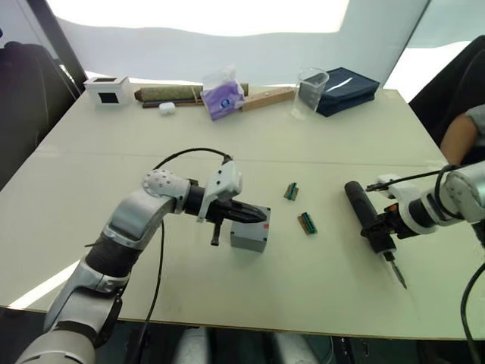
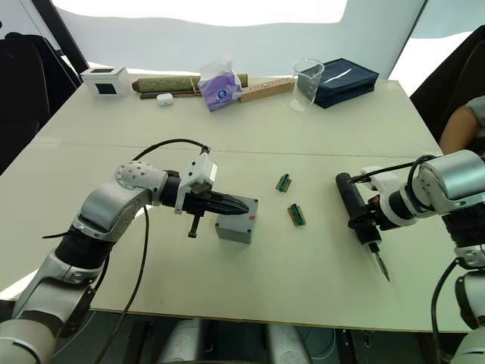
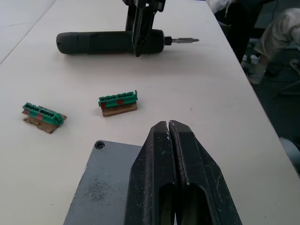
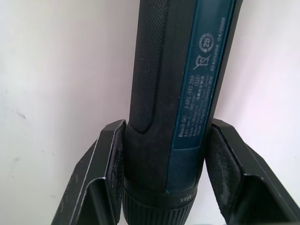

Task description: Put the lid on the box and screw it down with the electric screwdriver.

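Lid [image 3: 101,187] already sits flat on the box [image 1: 250,236], near table [image 1: 114,152] centre. L gripper [image 1: 254,214] hovers just over the lid top, fingers pressed together, nothing pinched; arm reaches in from 9 o'clock.

Screwdriver [image 1: 367,216] lies on the table at 3 o'clock from the box, well apart from it. Long axis runs roughly 11-to-5 o'clock, butt end far from robot, metal bit pointing to the near edge. R gripper [image 1: 383,227] straddles the barrel near the bit end; in the R wrist view both fingers [image 4: 101,178] sit against its sides, so it looks pinched on the tool, tool not yet lifted.

Key relation: R arm has the tool, box lies toward 9 o'clock from it. Prob next: lift, tip bit down, carry over to a lid corner hole [image 3: 99,145]. Two green strips [image 1: 307,223] lie between tool and box, so carry over them.
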Robot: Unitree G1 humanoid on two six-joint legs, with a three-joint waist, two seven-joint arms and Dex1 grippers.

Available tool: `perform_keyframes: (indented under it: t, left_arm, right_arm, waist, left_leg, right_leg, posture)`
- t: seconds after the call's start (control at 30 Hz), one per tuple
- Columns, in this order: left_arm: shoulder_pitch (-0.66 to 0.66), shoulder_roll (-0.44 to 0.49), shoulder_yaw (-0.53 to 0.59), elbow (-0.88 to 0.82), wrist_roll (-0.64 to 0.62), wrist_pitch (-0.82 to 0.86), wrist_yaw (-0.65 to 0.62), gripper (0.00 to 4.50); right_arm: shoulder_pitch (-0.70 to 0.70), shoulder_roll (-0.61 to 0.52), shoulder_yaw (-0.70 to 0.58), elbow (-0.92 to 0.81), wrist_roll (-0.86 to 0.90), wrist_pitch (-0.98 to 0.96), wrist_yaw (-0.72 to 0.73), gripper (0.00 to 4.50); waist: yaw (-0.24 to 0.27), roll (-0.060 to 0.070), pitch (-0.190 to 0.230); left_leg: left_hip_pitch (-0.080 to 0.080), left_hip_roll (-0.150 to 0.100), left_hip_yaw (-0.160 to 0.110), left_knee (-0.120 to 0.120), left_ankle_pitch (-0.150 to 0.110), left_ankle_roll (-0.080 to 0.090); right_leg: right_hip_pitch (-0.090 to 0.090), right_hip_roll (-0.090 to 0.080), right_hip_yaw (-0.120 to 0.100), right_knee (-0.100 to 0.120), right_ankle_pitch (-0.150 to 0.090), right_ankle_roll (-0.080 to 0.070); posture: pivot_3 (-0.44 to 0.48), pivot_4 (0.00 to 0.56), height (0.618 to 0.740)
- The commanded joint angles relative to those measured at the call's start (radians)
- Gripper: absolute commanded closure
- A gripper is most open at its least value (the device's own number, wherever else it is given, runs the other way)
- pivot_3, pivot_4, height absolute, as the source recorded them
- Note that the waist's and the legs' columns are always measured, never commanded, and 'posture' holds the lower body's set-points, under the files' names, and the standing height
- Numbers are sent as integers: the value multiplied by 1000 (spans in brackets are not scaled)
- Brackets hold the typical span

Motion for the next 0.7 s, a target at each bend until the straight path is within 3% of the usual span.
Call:
perform_keyframes:
  t: [0.03, 0.1, 0.17, 0.3, 0.5, 0.7]
  left_arm:
    - [-28, 11, 50, 17, -30, 5, -16, 4500]
    - [-36, 9, 62, 35, -40, 16, -10, 4500]
    - [-43, 9, 73, 49, -46, 24, -7, 4500]
    - [-69, -9, 95, 114, -42, 27, 16, 4500]
    - [-82, 3, 103, 162, -23, 25, 33, 4500]
    - [-39, 34, 69, 119, 17, 13, 39, 4500]
  right_arm:
    - [-9, 87, -263, -100, -33, -65, -88, 2627]
    - [43, 203, -466, -244, -42, -236, -179, 2627]
    - [78, 304, -589, -362, -48, -377, -241, 2627]
    - [108, 489, -730, -562, 38, -491, -301, 2627]
    - [217, 625, -685, -781, 125, -610, -293, 2627]
    - [370, 748, -485, -880, 66, -772, -295, 2627]
  waist:
    - [-9, 2, 1]
    - [-9, 2, 1]
    - [-10, 3, 2]
    - [10, 4, 2]
    - [17, 4, 2]
    - [10, 5, 2]
  left_leg:
    - [0, 0, 1, 0, 0, 0]
    - [-1, 0, 0, -1, 0, 0]
    - [-2, 1, -2, -1, 0, 0]
    - [-4, 0, -3, -4, 1, -1]
    - [-3, -1, -2, -3, 1, -2]
    - [-3, 0, -2, -3, 1, -2]
  right_leg:
    - [-1, 0, 1, 1, 0, 0]
    - [-2, 0, 1, 2, 0, 0]
    - [-2, 2, 0, 2, 0, 0]
    - [-5, 3, 0, 2, 0, 0]
    - [-3, 0, -1, 1, 0, 0]
    - [-4, 1, 0, 2, 0, 0]
  posture:
    - [0, 150, 740]
    - [0, 150, 740]
    - [0, 150, 740]
    - [0, 150, 740]
    - [0, 150, 740]
    - [0, 150, 740]
